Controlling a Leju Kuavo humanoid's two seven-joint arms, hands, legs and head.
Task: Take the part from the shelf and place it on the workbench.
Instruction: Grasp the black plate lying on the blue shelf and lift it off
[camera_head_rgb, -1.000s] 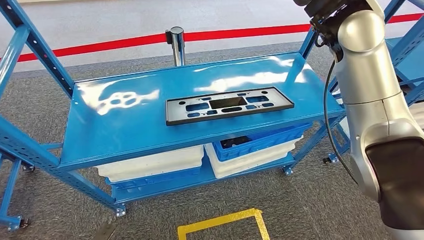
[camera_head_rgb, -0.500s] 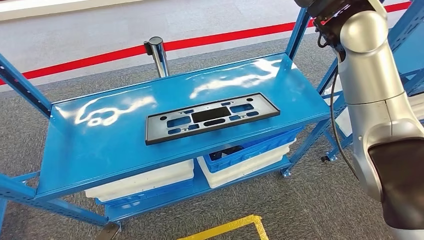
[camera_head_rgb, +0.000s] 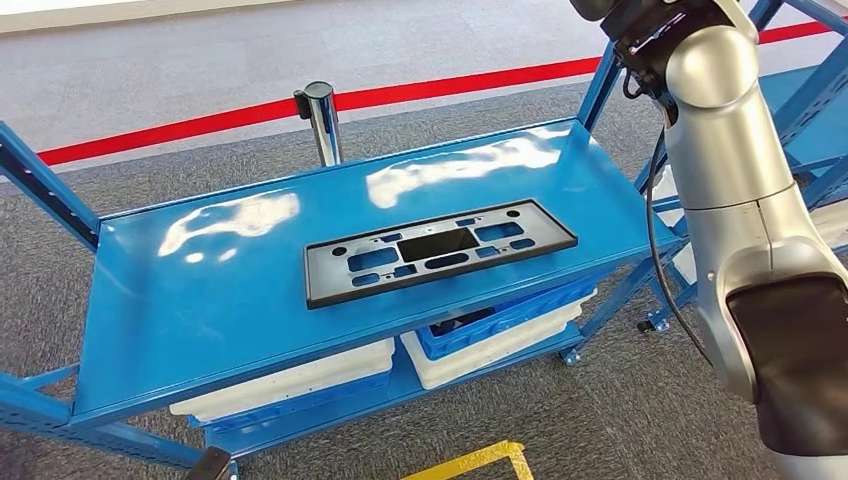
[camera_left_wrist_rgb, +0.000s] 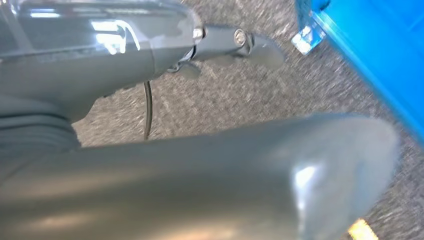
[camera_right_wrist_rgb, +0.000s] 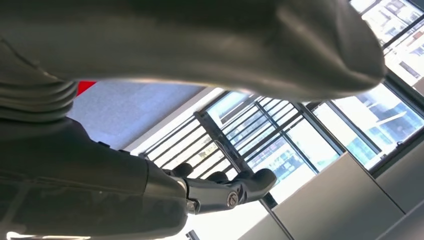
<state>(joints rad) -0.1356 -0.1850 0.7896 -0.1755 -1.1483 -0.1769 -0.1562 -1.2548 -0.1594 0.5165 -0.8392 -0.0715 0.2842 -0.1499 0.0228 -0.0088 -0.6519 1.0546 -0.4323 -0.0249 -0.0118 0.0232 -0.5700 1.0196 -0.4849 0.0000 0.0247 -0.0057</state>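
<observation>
The black perforated plate (camera_head_rgb: 438, 251) lies flat on the glossy blue top shelf (camera_head_rgb: 200, 300), long side toward the robot, presumably set there so either end can be gripped. It looks thin and rigid, matt, with rectangular cut-outs and small round holes. The right hand (camera_right_wrist_rgb: 220, 192) is raised clear of the rack, fingers extended and apart, holding nothing (windows behind it). The left hand (camera_left_wrist_rgb: 235, 42) hangs over grey carpet, fingers loose, empty.
</observation>
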